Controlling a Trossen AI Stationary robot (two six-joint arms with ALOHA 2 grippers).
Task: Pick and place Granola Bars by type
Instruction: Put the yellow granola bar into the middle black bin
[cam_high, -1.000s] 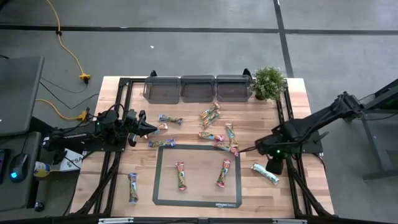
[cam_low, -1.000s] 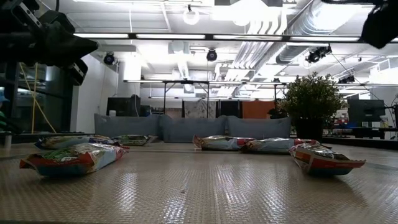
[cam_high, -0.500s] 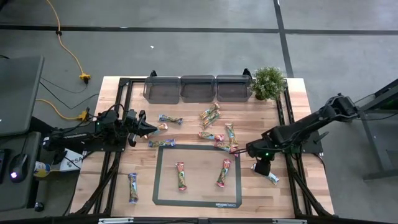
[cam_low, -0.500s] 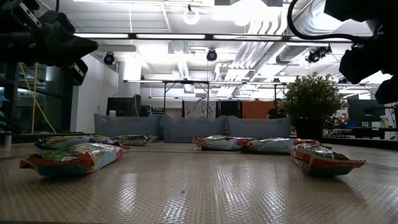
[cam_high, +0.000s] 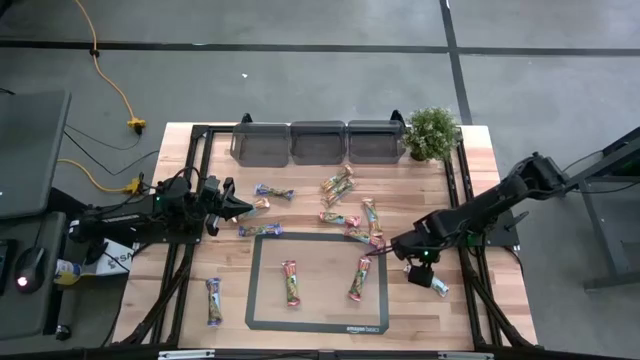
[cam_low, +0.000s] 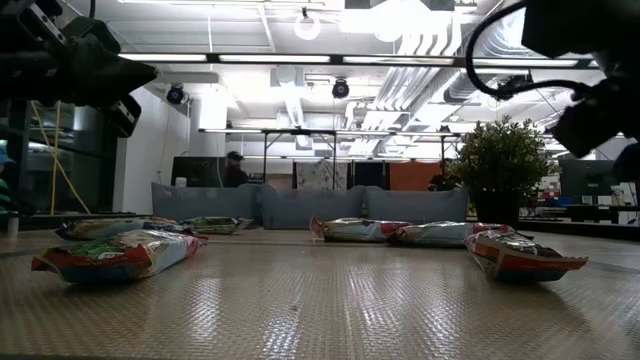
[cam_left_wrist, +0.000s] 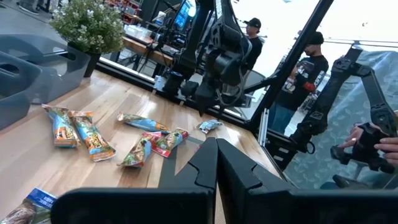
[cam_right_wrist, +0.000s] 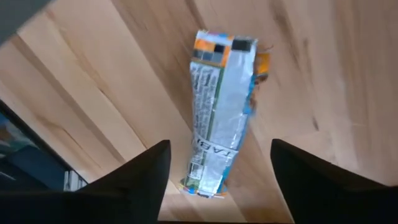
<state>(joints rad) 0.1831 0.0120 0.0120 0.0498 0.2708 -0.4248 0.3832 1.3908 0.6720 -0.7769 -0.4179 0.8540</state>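
Several granola bars lie on the wooden table. Two of them (cam_high: 290, 282) (cam_high: 361, 277) rest flat inside the black-outlined mat (cam_high: 317, 240). A silver-white bar (cam_right_wrist: 217, 118) lies flat on the wood right of the mat, printed back up. My right gripper (cam_right_wrist: 219, 148) hangs open above it, pointing steeply down. Its fingers stand on either side of the bar's near end, clear of it. Seen from above, this gripper (cam_high: 422, 277) covers most of that bar (cam_high: 439, 288). My left gripper (cam_high: 245, 205) waits shut and level at the table's left, its fingertips (cam_left_wrist: 216, 144) together.
Three grey bins (cam_high: 317, 142) line the far edge, with a potted plant (cam_high: 432, 132) at their right. More bars cluster at the table's middle (cam_high: 345, 215), near the left gripper (cam_high: 260, 230) and at the near left (cam_high: 214, 300). People stand beyond the table (cam_left_wrist: 305, 68).
My right gripper has come down over the silver-white bar beside the mat and shifted a little toward the table's left. In the low view its arm has dropped into the picture at the upper right. No bar has moved.
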